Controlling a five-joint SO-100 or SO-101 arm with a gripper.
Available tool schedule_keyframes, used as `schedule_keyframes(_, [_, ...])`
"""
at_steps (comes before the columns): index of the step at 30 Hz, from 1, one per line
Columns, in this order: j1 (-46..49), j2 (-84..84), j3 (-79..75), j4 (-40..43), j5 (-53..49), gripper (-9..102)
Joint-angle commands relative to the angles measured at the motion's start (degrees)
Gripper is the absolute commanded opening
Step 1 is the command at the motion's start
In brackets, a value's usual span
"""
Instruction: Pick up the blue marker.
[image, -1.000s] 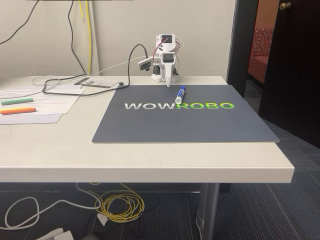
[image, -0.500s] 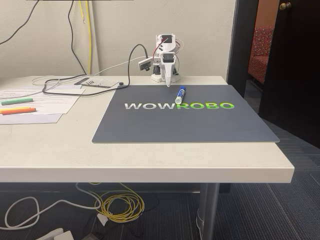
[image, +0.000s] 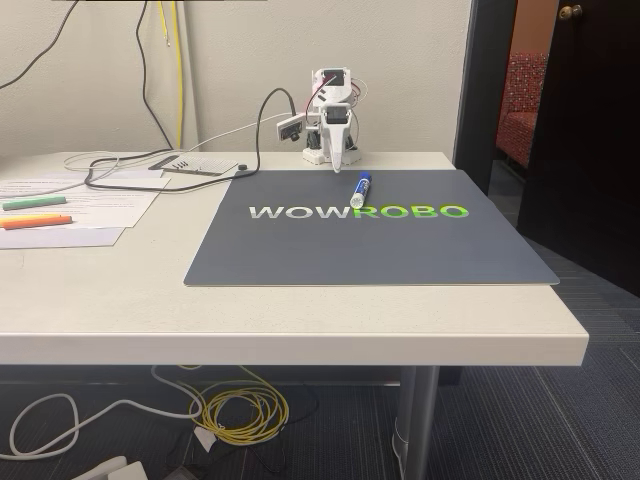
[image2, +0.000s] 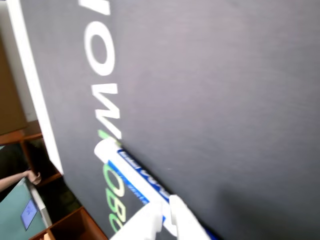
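Observation:
The blue marker (image: 360, 189) lies on the grey WOWROBO mat (image: 370, 250), its blue cap towards the back and its white end over the green letters. In the wrist view the blue marker (image2: 134, 175) runs diagonally, its white end at upper left. My gripper (image: 338, 166) hangs tip-down at the mat's back edge, just left of and behind the marker, on a folded white arm. The gripper (image2: 166, 214) enters the wrist view from the bottom, fingers close together with nothing between them, above the marker's far half.
A green highlighter (image: 33, 202) and an orange highlighter (image: 35, 221) lie on papers (image: 95, 200) at the table's left. Cables (image: 150, 160) trail across the back left. The table's edge (image: 300, 345) is near the mat's front.

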Motion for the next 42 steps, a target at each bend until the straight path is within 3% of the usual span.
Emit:
schedule_keyframes(1, [0.53, 3.43, -1.14, -5.63, -1.58, 0])
schedule_keyframes(5, [0.09, 3.08, -5.10, -7.21, -9.58, 0])
schedule_keyframes(7, [-1.41, -0.35, -5.45, -12.22, -14.24, 0])
schedule_keyframes(11, [-3.25, -19.07, -13.54, -21.01, -24.17, 0])
schedule_keyframes(16, [-3.96, -43.07, -36.91, -14.94, -34.10, 0])
schedule_keyframes(22, [-3.16, -60.64, -53.26, -10.11, -46.67, 0])
schedule_keyframes(33, [-0.09, -74.09, -54.40, -13.18, -64.42, 0])
schedule_keyframes(42, [0.79, -81.83, -52.65, -14.06, -68.82, 0])
